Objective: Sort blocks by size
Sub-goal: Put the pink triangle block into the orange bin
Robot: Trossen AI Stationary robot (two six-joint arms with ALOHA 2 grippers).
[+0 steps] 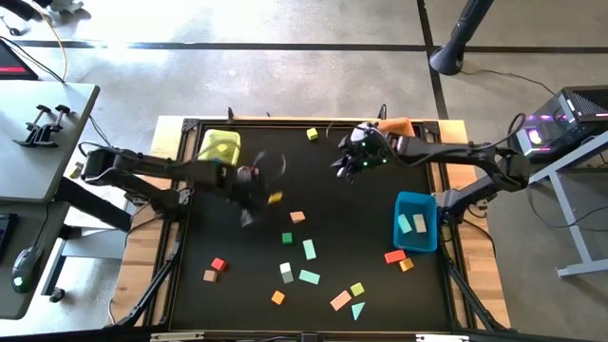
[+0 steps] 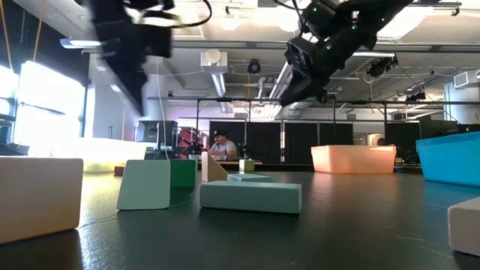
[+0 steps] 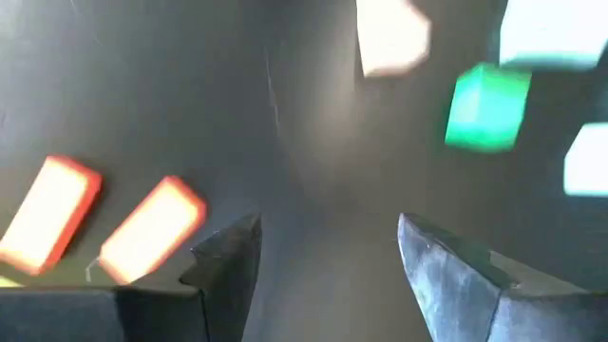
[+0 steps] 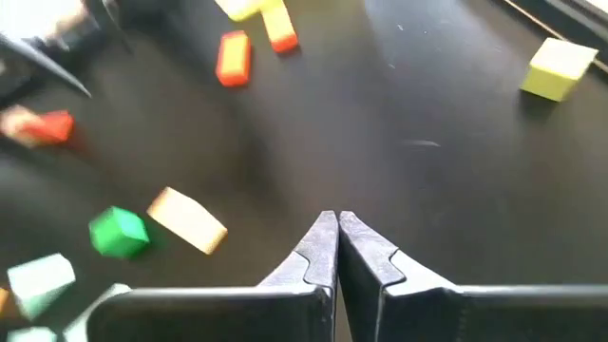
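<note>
left gripper (image 1: 249, 195): fingers spread, holding nothing, hovering mid-table
nearest block: orange block (image 1: 275, 198), just beside it toward the right edge
right gripper (image 1: 348, 163): clamped shut, empty, near the back edge, farther off

Overall light: bright indoor room light, with the black table (image 1: 380, 228) dark and matte.
Glare: a washed-out patch on the floor at the top left of the high view; a blown-out window (image 2: 49, 112) at the left of the low view.
Ceiling lights: bright strips across the low view's background.
Motion blur: the left arm (image 1: 190, 176) smears in the high and low views; the left wrist view is streaked throughout, the green block (image 3: 487, 106) soft-edged.
Focus: the nearest tan block (image 2: 39, 199) in the low view is soft.
Sheen: faint reflections on the table beneath the mint bar (image 2: 250, 196).
Right wrist view: fingers fairly sharp, blurred across the left side and at the top.
</note>
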